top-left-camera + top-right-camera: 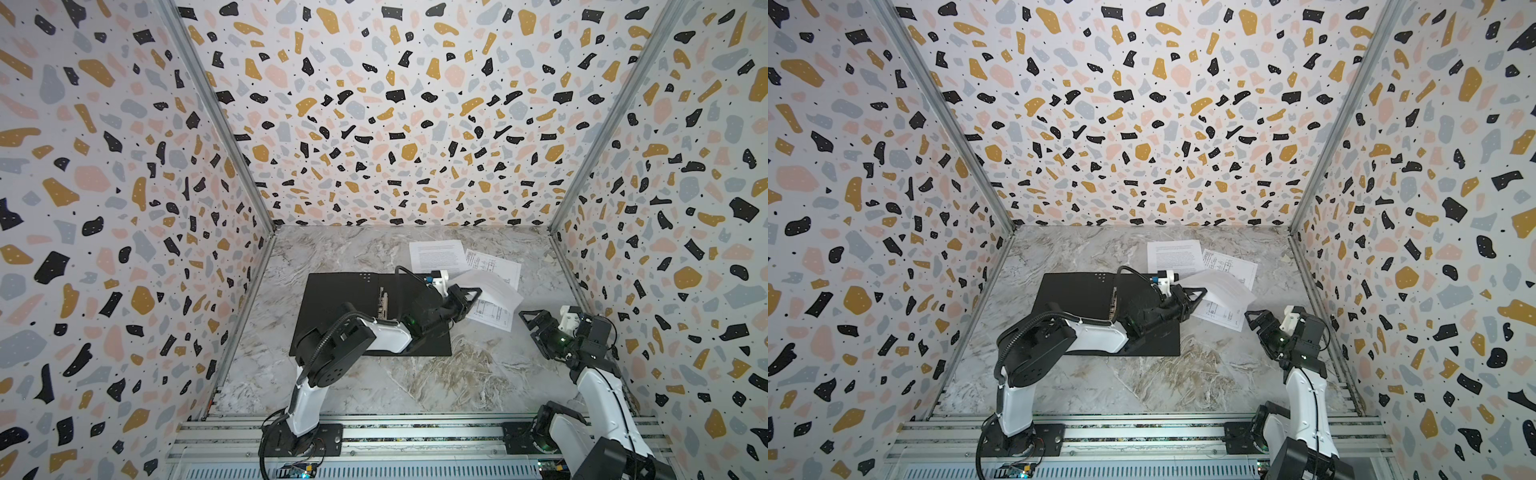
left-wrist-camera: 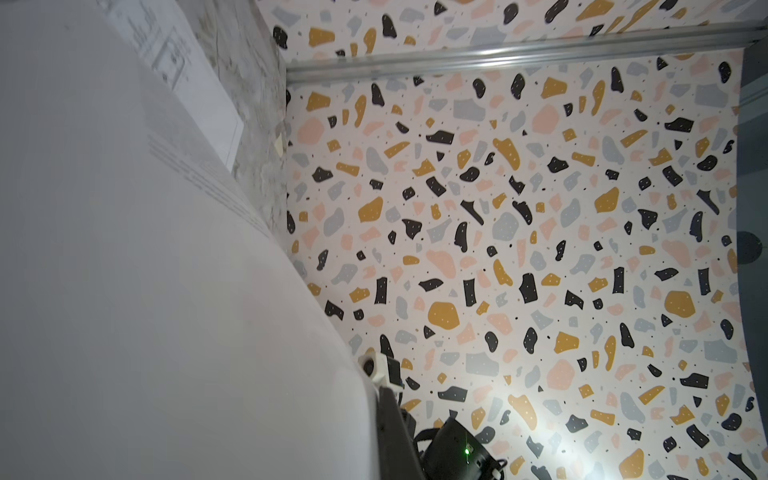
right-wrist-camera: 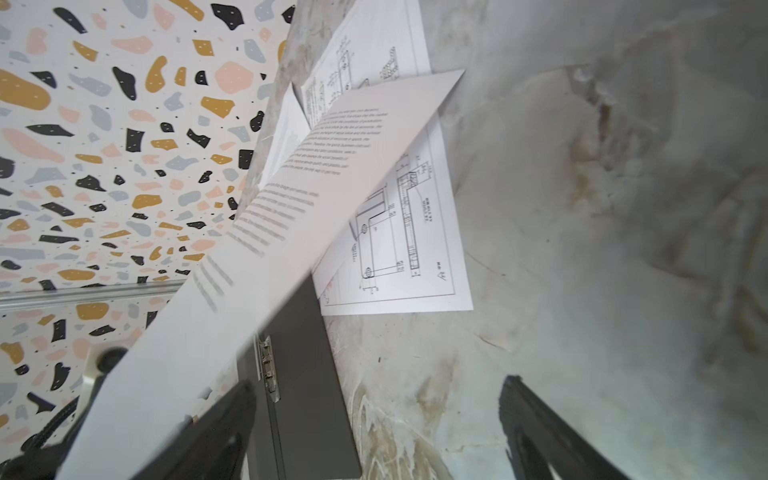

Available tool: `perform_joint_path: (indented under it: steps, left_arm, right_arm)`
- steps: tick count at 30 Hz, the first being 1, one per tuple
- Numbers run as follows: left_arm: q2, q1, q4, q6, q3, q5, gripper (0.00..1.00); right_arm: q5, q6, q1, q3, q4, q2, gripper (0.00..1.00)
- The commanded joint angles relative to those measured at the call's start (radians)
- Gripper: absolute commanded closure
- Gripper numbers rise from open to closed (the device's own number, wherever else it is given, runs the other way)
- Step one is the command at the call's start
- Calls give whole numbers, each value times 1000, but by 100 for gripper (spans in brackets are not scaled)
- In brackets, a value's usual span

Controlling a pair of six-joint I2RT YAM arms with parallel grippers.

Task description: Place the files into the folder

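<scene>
Black inside up, the folder [image 1: 332,307] lies open on the marble surface [image 1: 415,382]. Left fingers [image 1: 476,292] are closed on a text sheet [image 1: 496,286], held raised at the folder's right edge above the drawing sheet [image 1: 492,319]; a second text sheet [image 1: 436,254] lies flat behind. Right fingers [image 1: 532,324] stand spread wide, empty, near the sheets without touching.

Tilted text sheet [image 3: 291,224] crosses above drawing sheet [image 3: 415,249], near black folder [image 3: 303,395].
</scene>
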Motion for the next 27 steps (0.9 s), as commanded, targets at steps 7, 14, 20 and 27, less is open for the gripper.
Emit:
perform_joint_path:
  steps: [7,14,20,27]
  left_arm:
    - [-135,208,-118,163,-12,61,94]
    - [-159,224,-61,155,-167,65,94]
    - [-184,223,15,124,-312,59,94]
    - [-189,205,114,73,-429,60,94]
  right_arm:
    - [-34,123,206,37,173,46,8]
    - [19,204,361,10,328,160,8]
    - [-9,287,406,-28,485,268,9]
    - [-23,343,491,-26,665,454,10]
